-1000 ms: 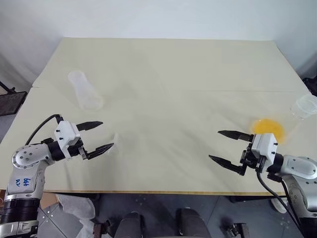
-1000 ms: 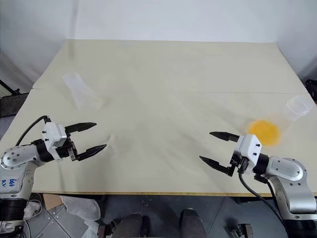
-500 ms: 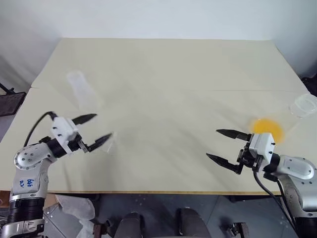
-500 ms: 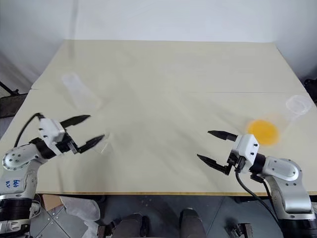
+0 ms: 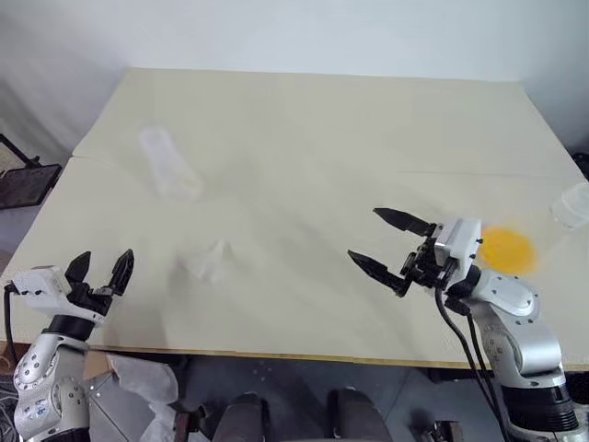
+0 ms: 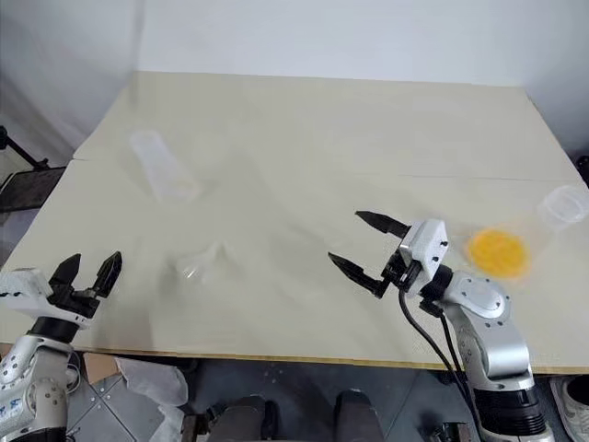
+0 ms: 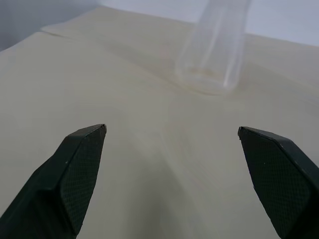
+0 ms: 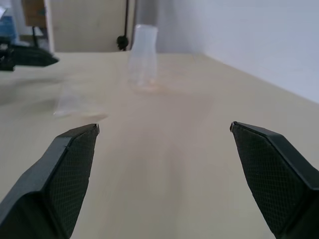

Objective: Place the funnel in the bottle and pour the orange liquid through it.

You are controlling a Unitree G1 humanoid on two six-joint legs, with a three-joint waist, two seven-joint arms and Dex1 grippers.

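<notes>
The clear bottle [image 5: 167, 164] stands at the table's far left and also shows ahead of the left fingers [image 7: 214, 50]. The small clear funnel [image 5: 207, 264] rests on the table nearer the front edge, faint against the surface. The orange liquid [image 5: 506, 249] sits in a clear vessel at the right. My left gripper [image 5: 103, 267] is open at the near left corner, well left of the funnel and touching nothing. My right gripper [image 5: 365, 236] is open and empty over the table, left of the orange liquid, its fingers pointing toward the funnel [image 8: 72, 99] and bottle [image 8: 142, 59].
The beige table [image 5: 304, 129] has a seam running across its width. The clear mouth of the vessel holding the liquid [image 5: 571, 204] shows near the right edge. A dark stand [image 5: 28, 180] lies beyond the table's left side.
My left gripper has swung away from the funnel, out to the left and back to the near edge, and turned to point toward the table's far side. My right gripper has shifted left toward the table's middle. The camera view shifted slightly.
</notes>
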